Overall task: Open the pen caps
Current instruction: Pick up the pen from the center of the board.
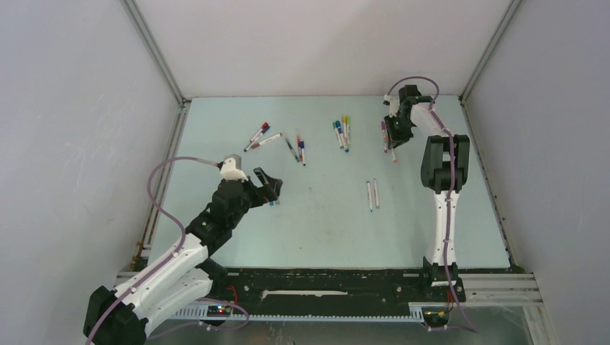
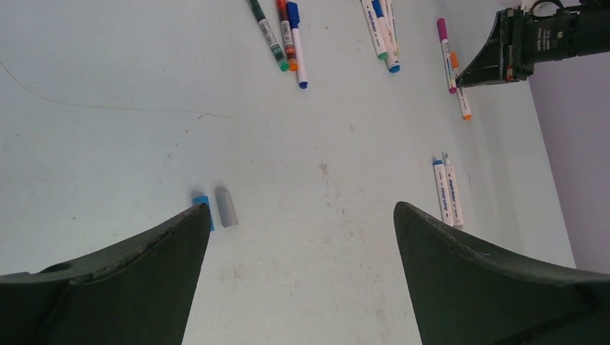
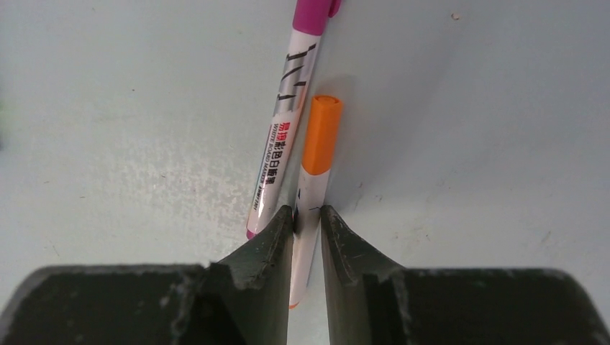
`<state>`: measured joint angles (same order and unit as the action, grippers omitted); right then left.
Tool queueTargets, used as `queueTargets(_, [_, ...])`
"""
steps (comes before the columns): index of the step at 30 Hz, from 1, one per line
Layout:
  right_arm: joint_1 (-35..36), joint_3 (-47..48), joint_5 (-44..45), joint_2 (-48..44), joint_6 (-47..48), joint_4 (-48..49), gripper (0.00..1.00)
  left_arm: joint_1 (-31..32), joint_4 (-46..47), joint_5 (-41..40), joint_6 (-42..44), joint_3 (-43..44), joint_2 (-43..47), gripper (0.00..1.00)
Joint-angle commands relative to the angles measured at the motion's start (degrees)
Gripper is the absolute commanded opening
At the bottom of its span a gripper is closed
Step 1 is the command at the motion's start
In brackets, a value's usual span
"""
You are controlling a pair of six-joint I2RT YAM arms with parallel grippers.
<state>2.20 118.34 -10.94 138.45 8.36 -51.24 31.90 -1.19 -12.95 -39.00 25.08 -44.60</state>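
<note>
My right gripper (image 3: 307, 212) is shut on the white barrel of a pen with an orange cap (image 3: 321, 136), which points away from the fingers. A purple-capped pen (image 3: 286, 129) lies right beside it on the left. In the top view that gripper (image 1: 394, 140) is at the far right of the table. My left gripper (image 2: 302, 215) hangs wide open over bare table with nothing between its fingers. A loose blue cap (image 2: 202, 200) and a loose grey cap (image 2: 226, 207) lie by its left finger.
Capped pens lie in groups along the far side (image 1: 259, 136) (image 1: 296, 149) (image 1: 342, 133). Two white pens (image 1: 372, 194) lie side by side mid-right. The enclosure's walls stand close on the left, right and back.
</note>
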Motion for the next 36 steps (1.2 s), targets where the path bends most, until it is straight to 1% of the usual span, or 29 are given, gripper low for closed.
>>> queueTargets(1, [-0.2, 0.0, 5.7, -0.1, 2.4, -2.2, 0.21, -0.3, 1.9, 1.3, -0.1, 0.8, 0.3, 1.0])
queueTargets(7, [-0.6, -6.9, 8.0, -5.0, 4.5, -0.8, 0.18, -0.3, 5.4, 5.2, -1.2, -1.0, 1.1, 1.0])
queueTargets(12, [-0.7, -15.4, 8.8, -9.6, 6.1, 2.6, 0.22, -0.3, 7.4, 7.1, -2.4, -1.9, 1.2, 1.0])
queueTargets(18, [-1.7, -24.9, 6.4, -14.2, 6.9, 5.3, 0.2, -0.3, 9.0, 8.8, -3.9, -2.9, 1.5, 1.0])
queueTargets(22, [-1.7, -30.0, 3.7, -17.5, 7.7, 6.6, 0.22, -0.3, 12.6, 11.2, -5.6, -4.5, 0.6, 1.0])
queueTargets(27, [-1.7, -33.3, 3.4, -19.0, 8.1, 7.4, 0.27, -0.1, 17.9, 15.1, -8.0, -5.3, -2.3, 1.0])
queueTargets(31, [-2.5, -34.9, 3.3, -19.5, 8.0, 7.8, 0.29, 0.4, 20.3, 16.5, -9.0, -5.2, -4.4, 1.0])
queueTargets(33, [-3.5, -35.7, 3.3, -19.7, 8.0, 8.1, 0.29, 0.8, 21.3, 16.7, -9.5, -5.2, -5.1, 1.0])
queueTargets(36, [-3.8, -36.4, 3.4, -19.7, 8.0, 8.2, 0.25, 1.3, 22.8, 17.2, -10.0, -5.3, -6.2, 1.0])
